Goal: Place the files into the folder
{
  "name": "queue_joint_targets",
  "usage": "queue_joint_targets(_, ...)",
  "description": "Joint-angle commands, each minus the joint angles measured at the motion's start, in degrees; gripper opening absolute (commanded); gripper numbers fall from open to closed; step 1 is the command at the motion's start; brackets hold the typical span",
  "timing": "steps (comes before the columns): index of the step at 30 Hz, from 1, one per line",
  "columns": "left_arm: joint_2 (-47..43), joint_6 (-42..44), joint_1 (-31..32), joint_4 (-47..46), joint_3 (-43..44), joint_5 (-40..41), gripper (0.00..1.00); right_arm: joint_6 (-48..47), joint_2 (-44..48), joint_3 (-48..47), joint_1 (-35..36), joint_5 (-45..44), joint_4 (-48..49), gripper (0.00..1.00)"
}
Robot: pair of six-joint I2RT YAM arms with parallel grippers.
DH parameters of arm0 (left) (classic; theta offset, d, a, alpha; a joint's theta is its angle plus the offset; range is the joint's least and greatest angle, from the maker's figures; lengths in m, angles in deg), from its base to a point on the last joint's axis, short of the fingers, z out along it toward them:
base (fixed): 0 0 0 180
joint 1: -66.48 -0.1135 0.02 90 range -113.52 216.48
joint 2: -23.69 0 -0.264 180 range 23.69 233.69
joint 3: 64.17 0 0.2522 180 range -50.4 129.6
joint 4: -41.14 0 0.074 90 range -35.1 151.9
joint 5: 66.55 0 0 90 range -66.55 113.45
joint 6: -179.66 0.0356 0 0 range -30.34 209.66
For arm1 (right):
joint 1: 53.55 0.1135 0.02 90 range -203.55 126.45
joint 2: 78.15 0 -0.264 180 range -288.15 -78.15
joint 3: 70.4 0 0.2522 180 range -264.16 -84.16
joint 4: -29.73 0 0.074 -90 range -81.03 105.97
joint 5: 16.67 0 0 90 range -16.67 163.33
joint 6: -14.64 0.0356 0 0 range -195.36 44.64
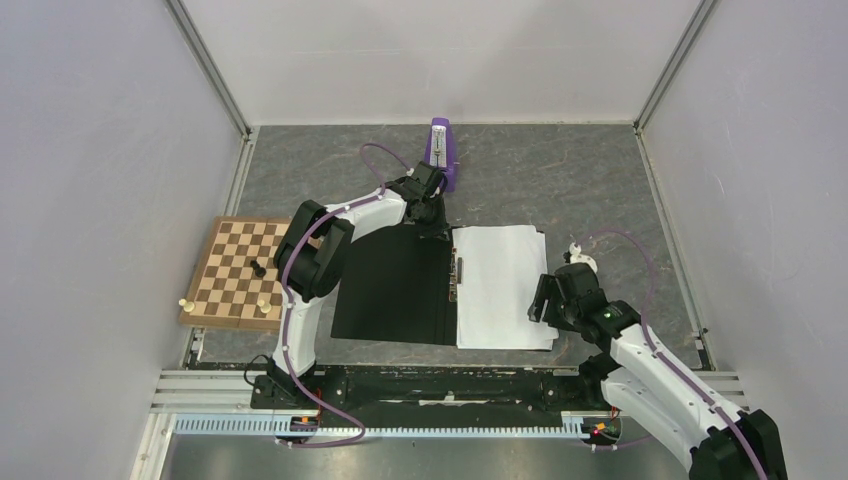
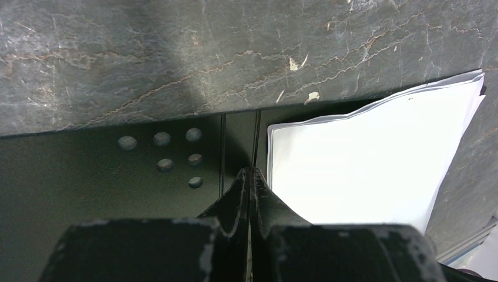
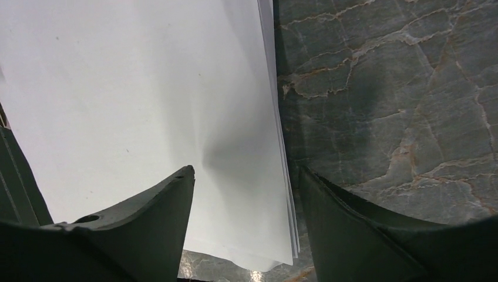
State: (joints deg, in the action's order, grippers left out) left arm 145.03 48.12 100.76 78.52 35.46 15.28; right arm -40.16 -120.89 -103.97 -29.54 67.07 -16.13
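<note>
The white files (image 1: 503, 285) lie on the right half of the open black folder (image 1: 395, 285). The right gripper (image 3: 244, 176) has its 2 fingers spread, 1 over the paper and 1 past its edge (over the table (image 3: 382, 88)). The left gripper (image 2: 251, 173) is pressed together by the spine (image 1: 457, 280). Best to nudge the stack gently toward the spine, keeping every sheet flat.

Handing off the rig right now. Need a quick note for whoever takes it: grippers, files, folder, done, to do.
Left gripper: shut, tip at the far end of the folder spine, nothing visible between its fingers.
Right gripper: open, straddling the right edge of the files.
Done: folder lies open, black inside up; files are stacked on its right half, edges slightly fanned.
To do: probably square the stack, then close the folder.
</note>
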Motion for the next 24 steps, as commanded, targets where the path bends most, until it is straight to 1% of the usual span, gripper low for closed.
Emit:
queue_joint_targets(1, 2.2, 0.8, -0.4, -0.3, -1.1, 1.2, 0.02, 0.7, 1.0, -2.7, 1.2, -1.6, -3.1, 0.68)
queue_joint_targets(6, 2.2, 0.8, -0.4, -0.4, -1.3, 1.1, 0.02, 1.1, 1.4, -3.5, 2.9, -2.1, -5.0, 0.63)
queue_joint_targets(9, 2.2, 0.8, -0.4, -0.4, -1.3, 1.0, 0.02, 1.2, 1.2, -4.7, 4.3, -3.3, -6.3, 0.58)
queue_joint_targets(20, 2.2, 0.8, -0.6, -0.4, -1.3, 1.0, 0.02, 3.5, -0.7, -5.1, 11.1, -4.9, -8.1, 0.57)
queue_joint_targets(24, 2.3, 0.8, -0.6, -0.4, -1.3, 1.0, 0.02, 4.2, -1.0, -5.4, 13.2, -7.3, -9.5, 0.57)
